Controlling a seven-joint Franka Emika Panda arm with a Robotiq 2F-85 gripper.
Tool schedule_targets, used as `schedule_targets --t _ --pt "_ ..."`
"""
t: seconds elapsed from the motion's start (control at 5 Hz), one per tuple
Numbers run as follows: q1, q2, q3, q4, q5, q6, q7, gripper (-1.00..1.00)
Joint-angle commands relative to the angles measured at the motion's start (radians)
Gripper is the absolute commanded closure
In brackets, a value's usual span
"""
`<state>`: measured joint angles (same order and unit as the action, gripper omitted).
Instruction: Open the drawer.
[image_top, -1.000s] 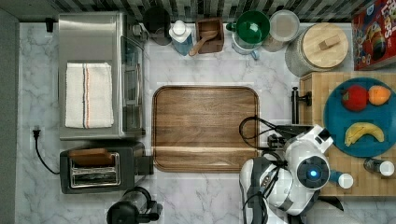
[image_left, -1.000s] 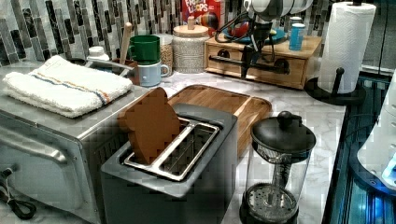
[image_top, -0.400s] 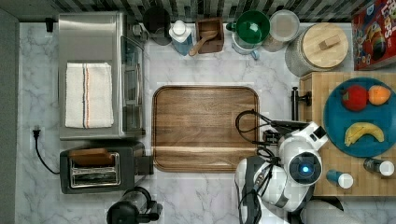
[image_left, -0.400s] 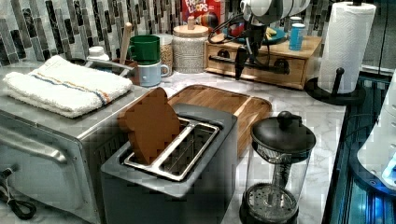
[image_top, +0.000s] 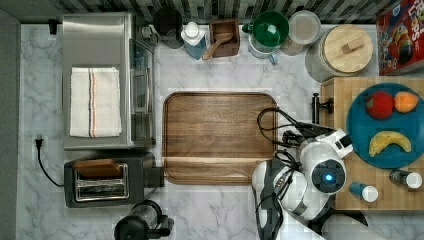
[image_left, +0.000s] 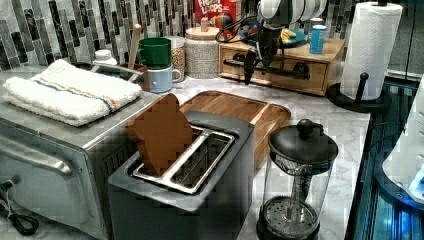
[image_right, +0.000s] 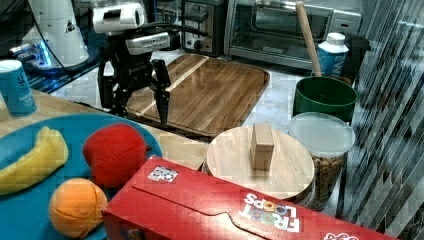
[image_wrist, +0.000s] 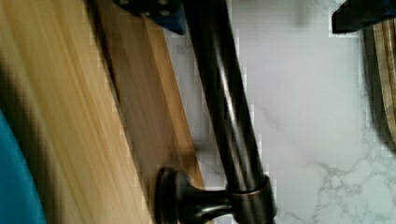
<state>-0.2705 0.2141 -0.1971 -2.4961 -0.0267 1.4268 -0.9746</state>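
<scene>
in the top view, the robot arm (image_top: 305, 185) reaches toward the wooden box at the top view's right, where the drawer's black handle (image_top: 316, 107) juts over the marble table (image_top: 40, 200), just beside the walnut tray (image_top: 215, 135).

in the left view, the drawer (image_left: 280, 70) sits closed in the box front, and the end effector (image_left: 256, 60) hangs at its bar handle.

in the right view, the end effector (image_right: 137, 100) has its two dark fingers spread apart, pointing down.

in the wrist view, the handle (image_wrist: 224, 112) runs between the open fingers, one mount (image_wrist: 187, 200) fixed to the light wood; nothing is gripped.
</scene>
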Motion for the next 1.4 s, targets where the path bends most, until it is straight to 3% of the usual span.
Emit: schedule_targets --t 0.2,0.4,0.6,1.0,1.2,1.4 --pt "0.246 -0.026 0.115 -0.076 -0.079 0.018 0.139 -1.0" --pt "0.237 -0.035 0.165 -0.093 -0.038 0.017 0.079 -1.0" --pt "0.361 -0.06 0.093 -0.108 -0.125 -0.017 0.261 -1.0" --pt "0.486 -0.126 0.04 -0.093 -0.245 -0.134 0.524 -1.0" --pt "0.495 -0.12 0.055 -0.07 -0.257 -0.157 0.595 -1.0" --pt "0.479 -0.107 0.078 -0.043 -0.165 -0.166 0.529 -1.0"
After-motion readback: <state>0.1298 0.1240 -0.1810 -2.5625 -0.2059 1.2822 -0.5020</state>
